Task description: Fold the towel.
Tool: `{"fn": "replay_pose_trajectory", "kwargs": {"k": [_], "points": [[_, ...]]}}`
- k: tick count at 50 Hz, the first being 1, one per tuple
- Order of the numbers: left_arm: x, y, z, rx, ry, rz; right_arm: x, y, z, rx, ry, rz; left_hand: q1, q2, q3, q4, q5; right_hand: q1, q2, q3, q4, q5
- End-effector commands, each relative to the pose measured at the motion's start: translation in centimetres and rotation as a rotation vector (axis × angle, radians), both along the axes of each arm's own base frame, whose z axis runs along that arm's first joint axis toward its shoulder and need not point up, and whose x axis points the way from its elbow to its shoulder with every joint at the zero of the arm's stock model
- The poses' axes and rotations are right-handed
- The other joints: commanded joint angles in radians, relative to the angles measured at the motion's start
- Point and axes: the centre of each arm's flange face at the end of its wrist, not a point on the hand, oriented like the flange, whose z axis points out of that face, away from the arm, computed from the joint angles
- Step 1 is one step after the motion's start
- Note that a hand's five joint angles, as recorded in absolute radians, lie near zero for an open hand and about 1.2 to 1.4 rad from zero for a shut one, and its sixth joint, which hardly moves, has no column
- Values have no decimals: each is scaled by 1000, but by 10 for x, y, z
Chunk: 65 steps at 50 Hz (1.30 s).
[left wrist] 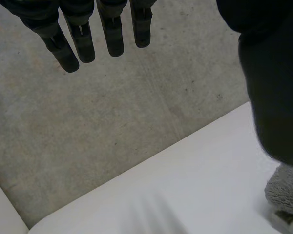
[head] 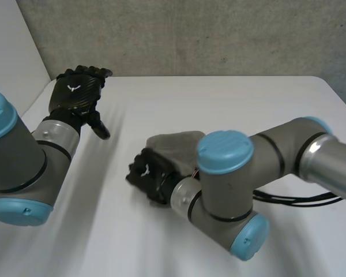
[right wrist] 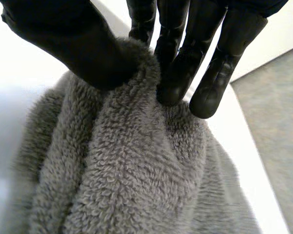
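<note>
Two hands of mine are over the white table (head: 219, 104), and I take them from the left. My left arm (head: 17, 156) reaches toward the table's far left corner, and my left hand (head: 78, 95) hangs there above the surface, well apart from the towel. In the left wrist view its fingers (left wrist: 112, 34) are straight and spread a little, the thumb stands off to one side, and nothing is between them. They point at the grey concrete wall (left wrist: 112, 122) behind the table edge. A bit of the towel (left wrist: 285, 192) lies on the table below the thumb.

Nearer the middle of the table the grey terry towel (head: 173, 144) sits bunched in a small heap, partly hidden behind my right arm (head: 230, 173). My right hand (head: 149, 175) is on the left side of that heap. In the right wrist view its fingers (right wrist: 180, 73) and thumb press together on a raised ridge of the towel (right wrist: 127, 170), pinching the pile between them, and the rest of the cloth falls away in thick folds under the palm.
</note>
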Motion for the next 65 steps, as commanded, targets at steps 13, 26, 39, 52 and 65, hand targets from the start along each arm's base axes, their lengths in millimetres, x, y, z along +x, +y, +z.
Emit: {"fn": "replay_pose_trajectory", "kwargs": {"k": [13, 26, 39, 52, 65], "points": [[-24, 5, -8, -6, 25, -70, -61, -43, 70, 266, -322, -358, -56, -50, -38, -54, -204, -1090, -1067, -1105, -1106, -1106], [-61, 33, -68, 160, 7, -195, -94, -85, 56, 411, -400, -587, -57, -50, -38, -54, -204, -1090, -1067, -1105, -1106, -1106], [-68, 43, -116, 292, -75, -211, -90, -92, -12, 529, -278, -634, -48, -41, -29, -45, -195, -1090, -1067, -1105, -1106, -1106], [-60, 37, -47, 197, -17, -182, -100, -96, 72, 356, -445, -640, -45, -38, -26, -42, -193, -1090, -1067, -1105, -1106, -1106], [-12, 42, 61, -3, 94, -65, -154, -94, 148, 150, -607, -865, -65, -59, -46, -63, -213, -1090, -1067, -1105, -1106, -1106]]}}
